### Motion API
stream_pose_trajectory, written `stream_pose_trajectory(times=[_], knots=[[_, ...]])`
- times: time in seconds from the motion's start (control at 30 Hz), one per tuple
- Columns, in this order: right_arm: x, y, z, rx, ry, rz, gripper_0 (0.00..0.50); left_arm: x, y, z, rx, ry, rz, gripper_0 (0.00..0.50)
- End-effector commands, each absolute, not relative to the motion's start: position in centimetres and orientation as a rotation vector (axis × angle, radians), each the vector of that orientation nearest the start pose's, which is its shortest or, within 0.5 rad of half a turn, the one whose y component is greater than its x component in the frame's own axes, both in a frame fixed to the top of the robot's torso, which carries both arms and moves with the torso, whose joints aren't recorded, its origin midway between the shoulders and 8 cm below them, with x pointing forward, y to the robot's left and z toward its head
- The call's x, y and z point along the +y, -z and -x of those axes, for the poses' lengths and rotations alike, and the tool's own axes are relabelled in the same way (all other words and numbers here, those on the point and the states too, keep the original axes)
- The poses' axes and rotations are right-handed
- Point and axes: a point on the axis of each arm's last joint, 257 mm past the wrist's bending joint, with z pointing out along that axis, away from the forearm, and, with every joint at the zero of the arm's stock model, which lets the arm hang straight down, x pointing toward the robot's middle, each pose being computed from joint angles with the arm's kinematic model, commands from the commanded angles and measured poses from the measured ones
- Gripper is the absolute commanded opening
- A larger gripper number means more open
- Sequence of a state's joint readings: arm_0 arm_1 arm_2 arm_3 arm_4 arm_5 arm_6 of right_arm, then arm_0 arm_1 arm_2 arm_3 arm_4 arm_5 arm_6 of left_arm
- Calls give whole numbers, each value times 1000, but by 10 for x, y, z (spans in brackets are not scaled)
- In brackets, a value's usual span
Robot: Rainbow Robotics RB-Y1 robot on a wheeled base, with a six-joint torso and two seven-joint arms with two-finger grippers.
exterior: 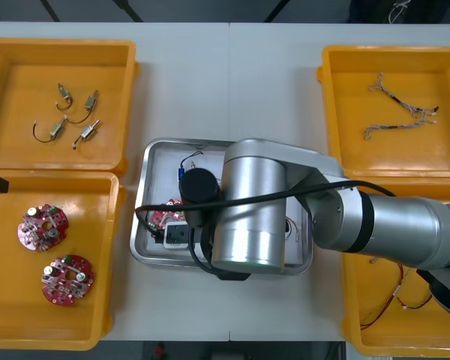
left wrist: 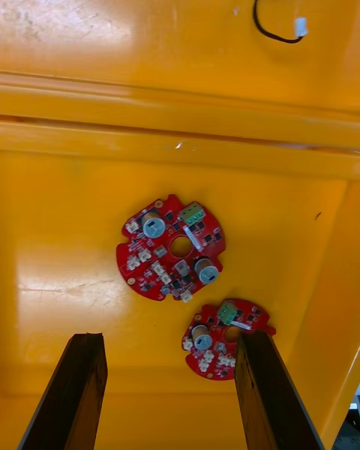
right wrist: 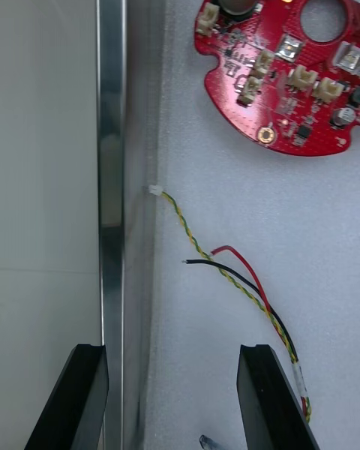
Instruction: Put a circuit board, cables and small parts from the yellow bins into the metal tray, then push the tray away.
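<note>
straddling tray rim (right wrist: 111, 120) (right end effector (right wrist: 171, 352))

The tray (exterior: 139, 240) is shiny silver at its rim and white inside. In it lie a red board (right wrist: 289, 67) specked white and silver, and a cable (right wrist: 240, 277) of red, black and twisted yellow strands. Left of the tray, yellow left bins (exterior: 7, 315) hold two red left boards (exterior: 43, 227) with green and grey bits, and grey metal parts (exterior: 91, 98) on black wires. Right of the tray, yellow right bins (exterior: 337, 90) hold pale twisted cables (exterior: 401, 112) and a red-and-yellow cable (exterior: 390, 304). The right arm (exterior: 405, 225) is silver, banded black. The right gripper (right wrist: 171, 356) and left gripper (left wrist: 169, 341) have black fingers.
</note>
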State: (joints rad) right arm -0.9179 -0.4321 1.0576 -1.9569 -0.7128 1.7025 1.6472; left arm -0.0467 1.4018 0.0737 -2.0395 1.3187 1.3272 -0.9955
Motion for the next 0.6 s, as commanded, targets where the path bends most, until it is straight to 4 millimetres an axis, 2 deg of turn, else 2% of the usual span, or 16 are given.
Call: stream_pose_trajectory(times=[0.03, 0.33, 0.6], knots=[[26, 277, -331, 1962, 254, 2022, 500, 392, 151, -380, 2705, 41, 74, 500], [30, 304, -317, 2020, 225, 1998, 500, 398, 156, -374, 2717, -17, 54, 500], [20, 322, -312, 2041, 261, 1974, 500, 397, 156, -372, 2721, -24, 45, 500]])
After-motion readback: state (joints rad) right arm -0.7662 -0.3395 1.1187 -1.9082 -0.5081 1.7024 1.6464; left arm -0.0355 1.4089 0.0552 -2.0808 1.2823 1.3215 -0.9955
